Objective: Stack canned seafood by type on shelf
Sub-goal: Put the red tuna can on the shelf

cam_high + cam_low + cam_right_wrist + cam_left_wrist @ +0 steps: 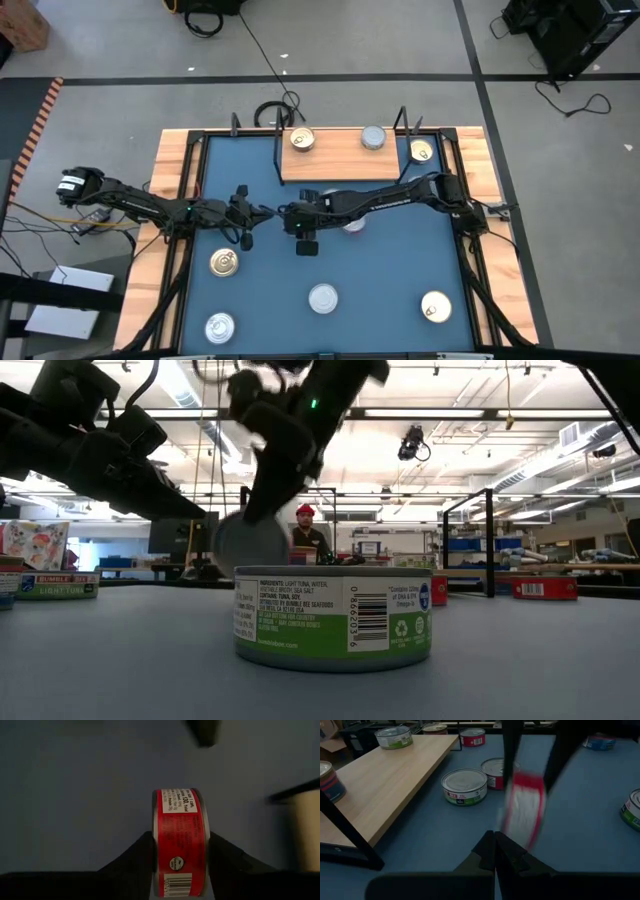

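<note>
Dial: high view, centred on the blue table point(390, 270), 12 o'clock toward the shelf.
Front row: silver-lidded tin point(220, 326) at 7 o'clock, gold-lidded tin point(436, 307) at 5 o'clock, both flat near the front edge.
Green-labelled tin point(323, 298): at 6 o'clock, silver lid up, alone and well apart from the rest.
Second gold tin point(225, 262): at 8 o'clock, flat, just in front of the left arm.
Left gripper point(495, 851): at 9 o'clock, low over the table, jaws pressed together on nothing, pointing toward the right gripper.
Right gripper point(307, 240): near the centre, clear of the table, jaws clamped on the two flat faces of the red-sided tin.
Red-sided tin point(180, 835): carried on edge, red wall and barcode facing the wrist camera, no contact with the table.
Tin pair point(465, 785): at 12 o'clock, flat on the table under the right arm, touching or nearly so, just in front of the shelf.
Shelf point(345, 160): light-wood board at 12 o'clock, black wire uprights at both ends.
On the shelf: gold-lidded tin point(301, 139) at the 11 o'clock end, silver-lidded tin point(373, 137) toward the 1 o'clock end, single, well apart.
Beside the shelf: another gold tin point(422, 151) at 1 o'clock, just past the board's end.
Beyond the table: person point(305, 535) in the room, far off.
</note>
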